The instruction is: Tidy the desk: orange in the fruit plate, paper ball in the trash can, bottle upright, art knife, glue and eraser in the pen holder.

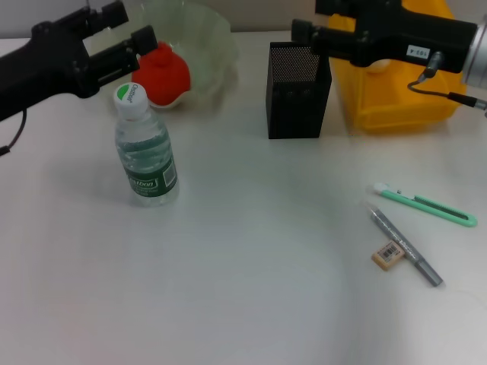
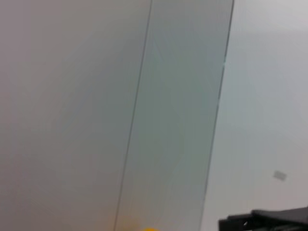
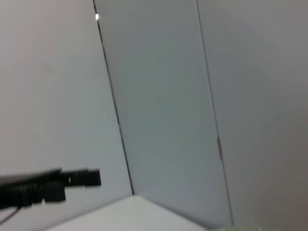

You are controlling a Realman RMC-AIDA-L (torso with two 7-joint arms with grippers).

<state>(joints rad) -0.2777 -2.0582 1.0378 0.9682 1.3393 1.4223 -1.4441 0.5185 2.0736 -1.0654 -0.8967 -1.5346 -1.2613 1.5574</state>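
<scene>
A clear water bottle (image 1: 145,148) with a green-and-white cap stands upright on the white desk (image 1: 243,289). An orange (image 1: 162,72) lies in the translucent fruit plate (image 1: 209,34). A black mesh pen holder (image 1: 298,91) stands mid-back, beside the yellow trash can (image 1: 396,95). A green art knife (image 1: 426,204), a grey glue pen (image 1: 405,246) and a tan eraser (image 1: 387,255) lie at the right. A white paper ball shows in the trash can. My left gripper (image 1: 129,26) is open, raised beside the orange. My right gripper (image 1: 310,19) is open above the pen holder.
Both wrist views show mostly walls and panels. The left wrist view catches the other arm's black gripper (image 2: 262,220) far off. The right wrist view catches the left arm's gripper (image 3: 53,185) far off. The desk's back edge runs behind the plate.
</scene>
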